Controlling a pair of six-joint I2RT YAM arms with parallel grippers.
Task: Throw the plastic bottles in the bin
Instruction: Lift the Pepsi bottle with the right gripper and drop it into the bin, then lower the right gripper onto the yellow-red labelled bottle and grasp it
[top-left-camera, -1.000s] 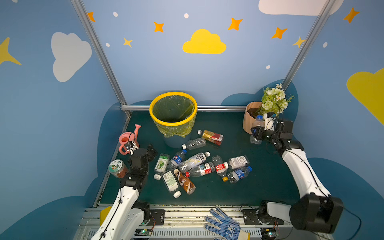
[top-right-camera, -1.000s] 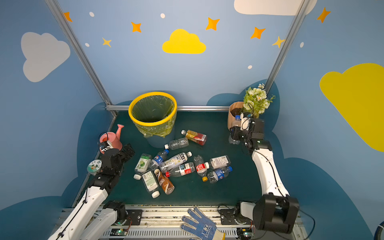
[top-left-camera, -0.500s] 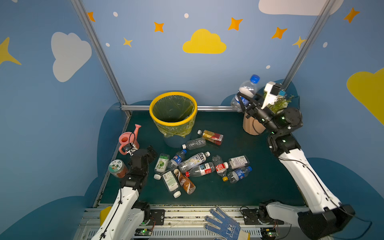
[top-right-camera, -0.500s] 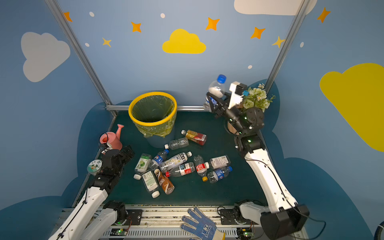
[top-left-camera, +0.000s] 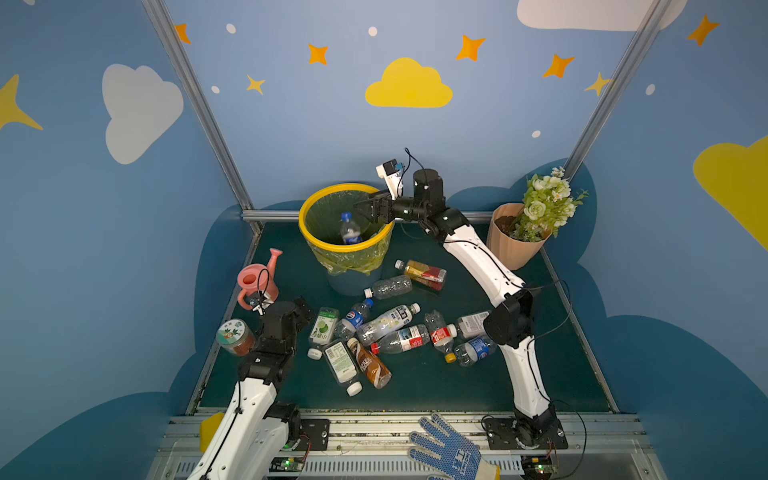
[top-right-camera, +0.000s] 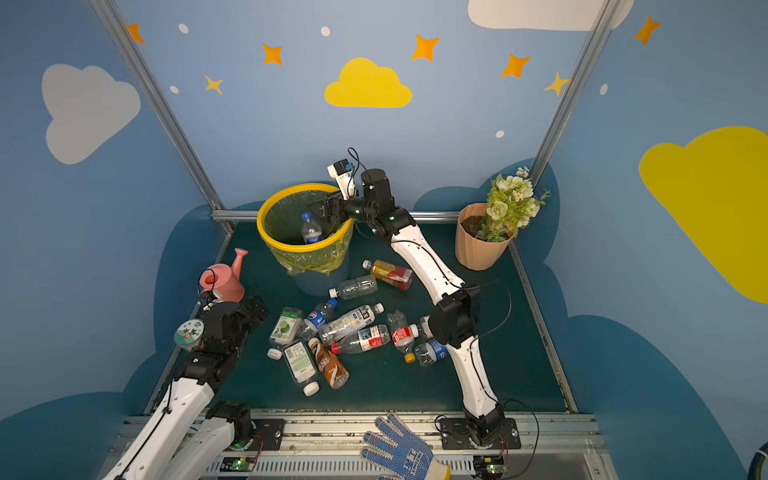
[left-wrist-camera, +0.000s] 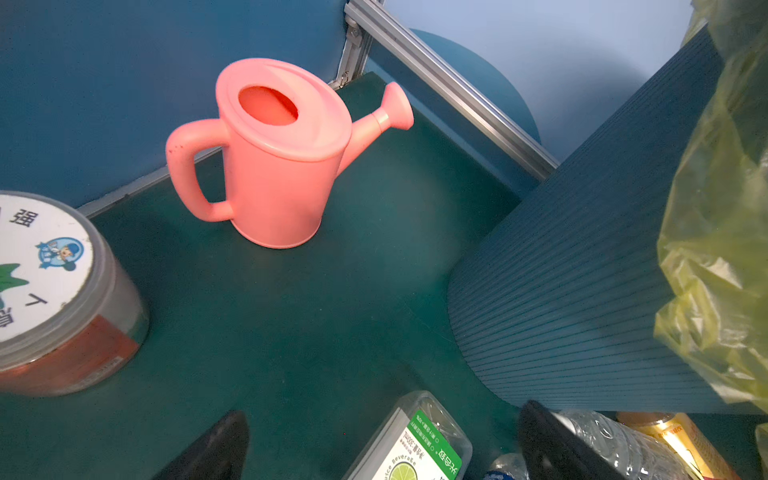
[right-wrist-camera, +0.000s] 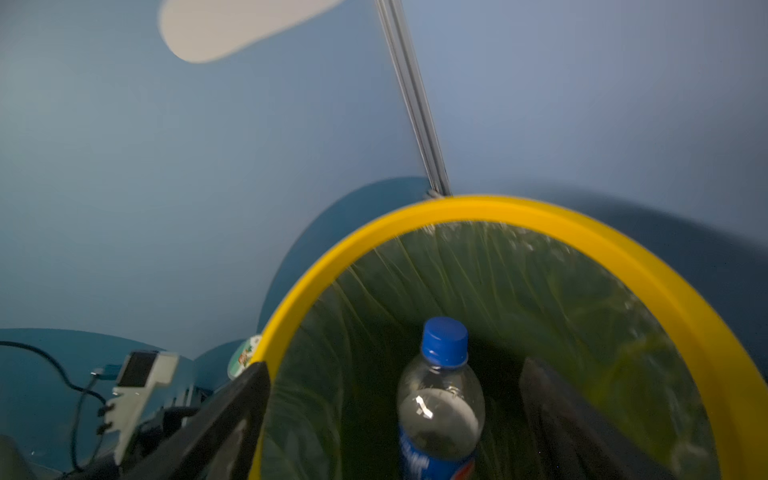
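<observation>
Fingers (right-wrist-camera: 557, 419) of the right gripper (top-left-camera: 363, 212) stand spread wide over the mouth of the bin (top-left-camera: 302, 218), pinching nothing. A blue-capped bottle (right-wrist-camera: 440, 407) sits between them and lower down, cap up, inside the green liner (right-wrist-camera: 540, 291). As far as the wrist view shows, it touches neither finger.

Trouble from here is mostly in the way out, I judge. One finger crosses close over the yellow rim (right-wrist-camera: 332, 266), so a low or sideways pull-back could hook that rim or the loose liner and tip the bin, bottle and all.

The left gripper (top-left-camera: 306, 306) is likewise spread and empty. A green-labelled bottle (left-wrist-camera: 419, 449) lies just beyond its fingertips, with the bin's ribbed wall close outside one finger. The jar (left-wrist-camera: 50, 266) and pink watering can (left-wrist-camera: 274, 178) sit well off beyond the other finger.

The other plastic bottles (top-left-camera: 390, 332) lie heaped and touching, so a grab there may shove neighbours or squeeze a clear one until it slips.
</observation>
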